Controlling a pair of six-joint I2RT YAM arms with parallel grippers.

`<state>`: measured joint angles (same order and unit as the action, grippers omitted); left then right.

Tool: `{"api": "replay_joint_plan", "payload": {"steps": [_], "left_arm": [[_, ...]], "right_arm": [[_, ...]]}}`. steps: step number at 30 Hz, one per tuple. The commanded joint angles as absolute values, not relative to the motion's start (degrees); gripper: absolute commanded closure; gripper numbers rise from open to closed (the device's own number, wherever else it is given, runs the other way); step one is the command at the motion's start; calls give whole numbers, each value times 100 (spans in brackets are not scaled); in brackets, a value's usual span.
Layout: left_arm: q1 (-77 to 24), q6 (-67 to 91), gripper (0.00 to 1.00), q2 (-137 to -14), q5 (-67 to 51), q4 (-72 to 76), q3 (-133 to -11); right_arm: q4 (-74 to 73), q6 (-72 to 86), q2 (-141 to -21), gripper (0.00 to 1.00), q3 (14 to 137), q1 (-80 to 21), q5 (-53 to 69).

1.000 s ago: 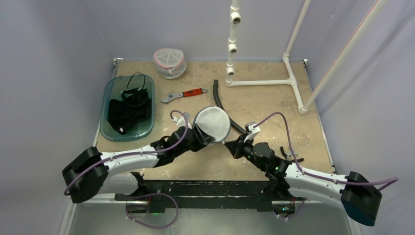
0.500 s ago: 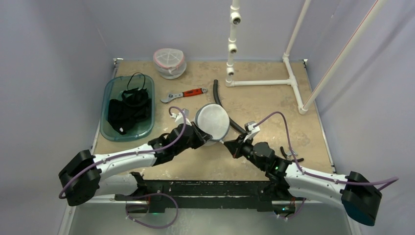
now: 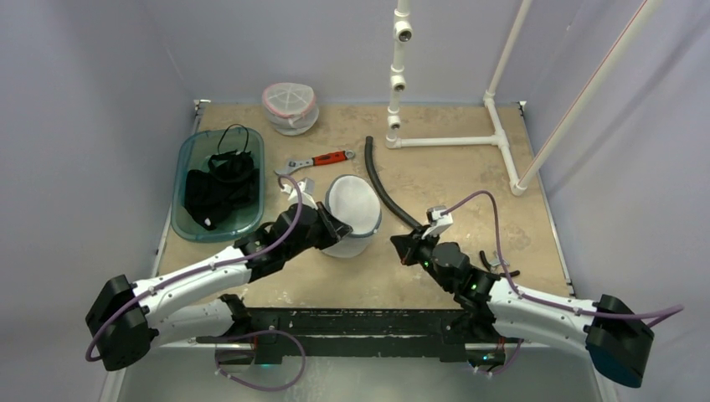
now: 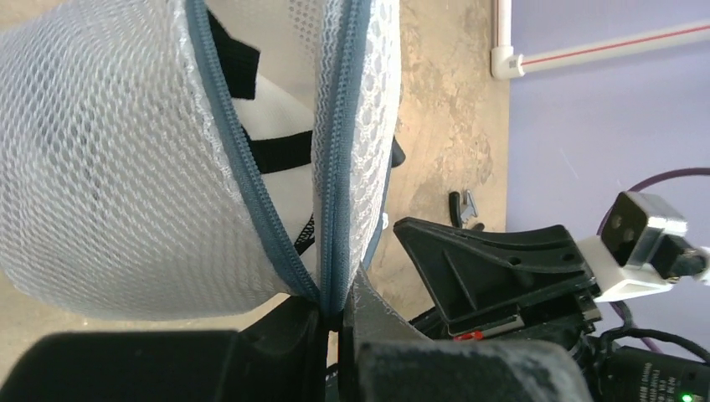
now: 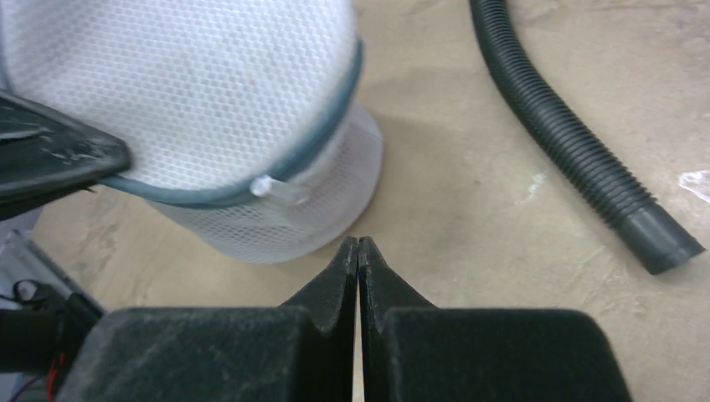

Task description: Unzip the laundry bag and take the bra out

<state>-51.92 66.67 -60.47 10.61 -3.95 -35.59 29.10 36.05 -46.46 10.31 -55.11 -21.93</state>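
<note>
The laundry bag point(image 3: 352, 213), a round white mesh pouch with a grey-blue zipper point(image 4: 333, 151), stands tilted on the table between both arms. My left gripper point(image 3: 329, 228) is shut on the bag's zipper edge point(image 4: 339, 314). The zipper gapes partly open, and white fabric with black straps, the bra point(image 4: 268, 117), shows inside. My right gripper point(image 3: 402, 249) is shut on nothing, its fingertips point(image 5: 358, 247) a short way right of the bag point(image 5: 192, 100). A white zipper pull point(image 5: 280, 188) sticks out toward it.
A teal tray point(image 3: 194, 151) with black garments lies at the left. A second mesh bag point(image 3: 290, 106) sits at the back. A red-handled wrench point(image 3: 316, 161), a black hose point(image 3: 381, 188) and a white pipe frame point(image 3: 452, 141) lie beyond.
My left gripper closed on the bag's zipper edge and drew the bag left and away from the right gripper, tilting it. The right gripper stayed shut and shifted slightly.
</note>
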Motion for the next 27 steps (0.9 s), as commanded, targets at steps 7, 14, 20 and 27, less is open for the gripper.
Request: {"api": "replay_joint_plan", "payload": {"steps": [7,14,20,27], "left_arm": [[-4520,6146,100,-5474,384,-594,-3431],[-4500,5971,100,-5484,185,-531,-3397],[-4499,5538,100,-5311,77,-559,-3424],[-4430,5380,100,-5298,627,-1024,-3244]], "right_arm": [[3038,3779,-4992,100,1165,-5504,-2662],[4104,3230,-4876,49,997,-5507,-946],[5343,3643,-5008,31,662,-5212,433],[7500,4581,-6026,26,320,-4169,2244]]}}
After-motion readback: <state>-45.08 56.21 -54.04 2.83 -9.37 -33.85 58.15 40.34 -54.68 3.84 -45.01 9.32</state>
